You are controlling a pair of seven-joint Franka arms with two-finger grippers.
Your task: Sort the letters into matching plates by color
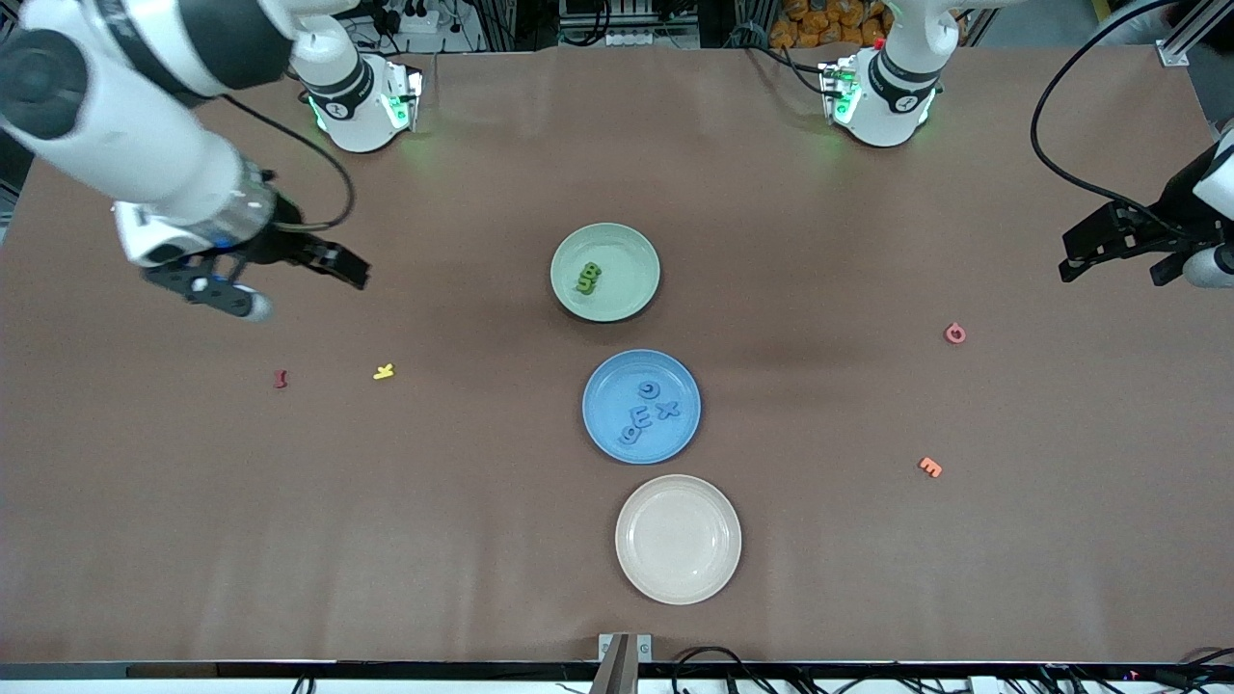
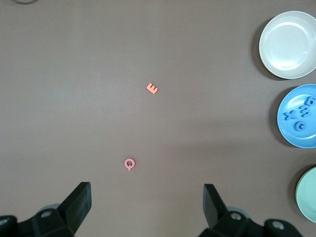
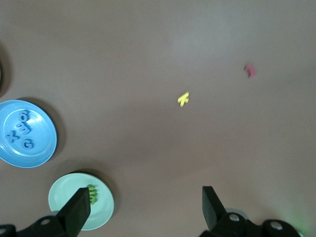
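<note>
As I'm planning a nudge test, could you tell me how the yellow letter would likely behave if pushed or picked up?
The yellow letter lies flat on the table, so it would probably slide, not roll. It looks small and chunky, likely light and fairly stiff. Its thin arms may make it twist when pushed off-centre.

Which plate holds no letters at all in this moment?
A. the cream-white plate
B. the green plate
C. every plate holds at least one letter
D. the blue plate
A: the cream-white plate, nearest the front camera, is bare, while the blue plate holds blue letters and the green plate holds green letters.
</note>
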